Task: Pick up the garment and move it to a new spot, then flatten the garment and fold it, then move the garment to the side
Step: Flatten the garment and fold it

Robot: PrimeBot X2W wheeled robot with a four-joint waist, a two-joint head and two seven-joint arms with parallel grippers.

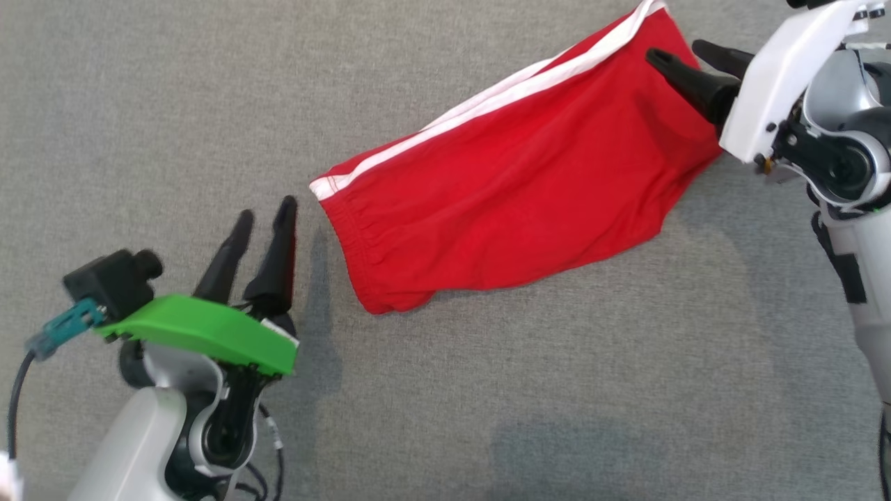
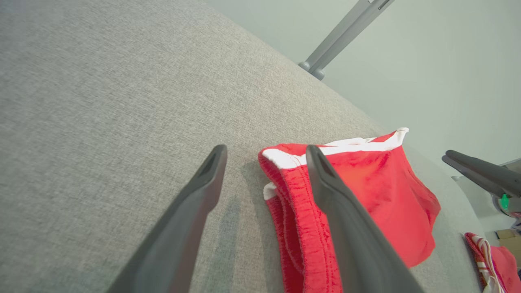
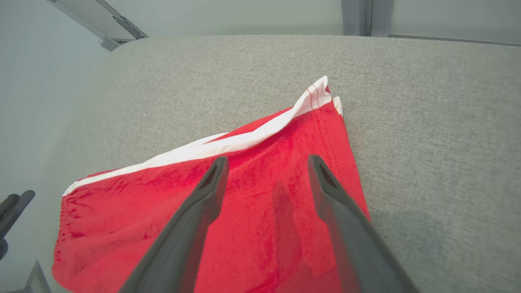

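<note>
The garment (image 1: 515,202) is a pair of red shorts with a white side stripe, lying loosely folded and slanted across the grey padded table (image 1: 487,390). My left gripper (image 1: 265,209) stands open just left of the elastic waistband, holding nothing. In the left wrist view its fingers straddle the waistband edge of the garment (image 2: 378,183), left gripper (image 2: 264,151). My right gripper (image 1: 676,50) is open over the hem end at the upper right. In the right wrist view the right gripper (image 3: 267,159) hovers above the garment (image 3: 122,211) with nothing between its fingers.
The table's rounded far edge (image 3: 228,38) meets a pale wall, with grey metal frame bars (image 2: 342,32) behind. Another red and white cloth (image 2: 496,260) lies past the table's edge. The right gripper (image 2: 468,162) shows in the left wrist view.
</note>
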